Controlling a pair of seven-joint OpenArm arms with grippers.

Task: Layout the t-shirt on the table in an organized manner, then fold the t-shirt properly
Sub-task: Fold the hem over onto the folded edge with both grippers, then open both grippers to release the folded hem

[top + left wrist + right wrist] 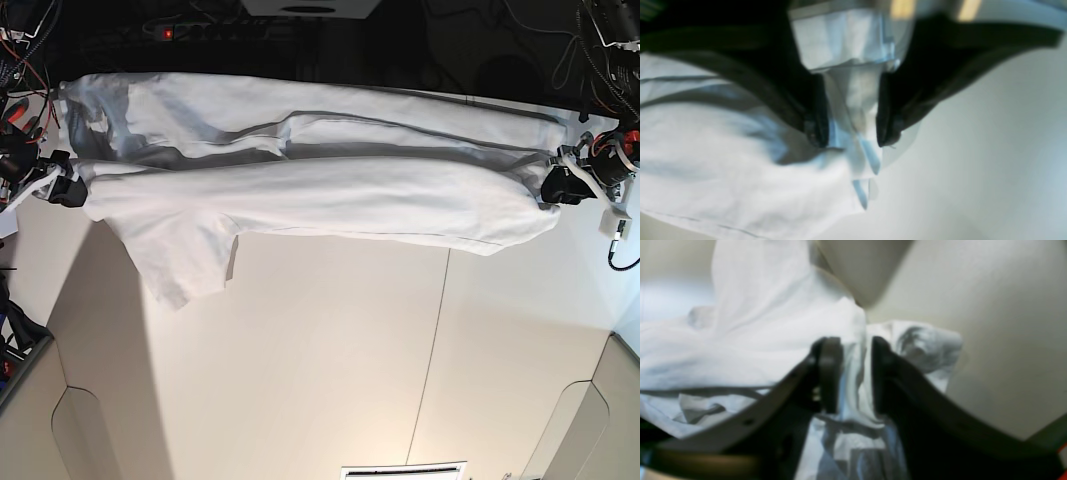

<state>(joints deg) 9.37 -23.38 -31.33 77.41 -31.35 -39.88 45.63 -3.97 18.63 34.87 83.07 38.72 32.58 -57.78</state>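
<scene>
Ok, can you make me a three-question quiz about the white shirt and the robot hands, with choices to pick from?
1. Where is the t-shirt?
A. Stretched between the two grippers
B. Folded small on the near table edge
C. On the floor

2. How many sleeves hang down toward the table?
A. None
B. One
C. Three

3. What is the left gripper doing?
A. Open and empty
B. Opening to let go of the cloth
C. Pressing the table

Answers:
1 A, the shirt spans from the right gripper to the left one in the base view.
2 B, one sleeve droops below the stretched body.
3 B, its dark fingers are apart with cloth still between them in the left wrist view.
</scene>
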